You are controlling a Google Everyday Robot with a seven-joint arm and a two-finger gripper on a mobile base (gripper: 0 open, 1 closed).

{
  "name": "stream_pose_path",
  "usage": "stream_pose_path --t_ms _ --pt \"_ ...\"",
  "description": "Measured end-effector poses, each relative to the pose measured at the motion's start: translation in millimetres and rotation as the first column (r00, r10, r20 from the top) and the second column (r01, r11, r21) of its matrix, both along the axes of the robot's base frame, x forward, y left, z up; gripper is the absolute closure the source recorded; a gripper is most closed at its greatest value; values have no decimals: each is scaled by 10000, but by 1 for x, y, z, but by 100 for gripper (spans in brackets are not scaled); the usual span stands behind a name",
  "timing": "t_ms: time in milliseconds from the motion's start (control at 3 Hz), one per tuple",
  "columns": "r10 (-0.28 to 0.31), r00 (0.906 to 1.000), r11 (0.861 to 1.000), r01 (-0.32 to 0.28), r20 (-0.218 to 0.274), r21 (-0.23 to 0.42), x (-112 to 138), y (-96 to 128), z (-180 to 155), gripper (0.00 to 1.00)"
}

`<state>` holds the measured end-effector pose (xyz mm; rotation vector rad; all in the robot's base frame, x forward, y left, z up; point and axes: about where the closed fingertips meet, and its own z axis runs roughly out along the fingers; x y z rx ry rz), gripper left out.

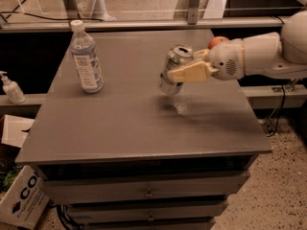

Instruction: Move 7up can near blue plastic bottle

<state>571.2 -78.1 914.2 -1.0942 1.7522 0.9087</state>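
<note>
The 7up can [173,70], silver with a pull-tab top, is held tilted above the grey table [129,123], right of centre. My gripper [184,72] reaches in from the right on a white arm and is shut on the can. The blue plastic bottle [86,57], clear with a white cap and a label, stands upright at the table's back left, well apart from the can.
A red-orange apple [217,41] sits behind the arm at the table's right edge. A small white pump bottle [10,88] stands on a ledge to the left. A cardboard box [23,200] lies on the floor at lower left. Drawers run under the table's front.
</note>
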Motion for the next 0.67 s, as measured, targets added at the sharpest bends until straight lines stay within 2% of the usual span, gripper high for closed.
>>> stream_pose_path --t_ms 333,667 --pt "457 9980 9989 -453 441 -88 17 49 2 100" --pt "881 9924 9953 -843 859 -474 38 91 2 100"
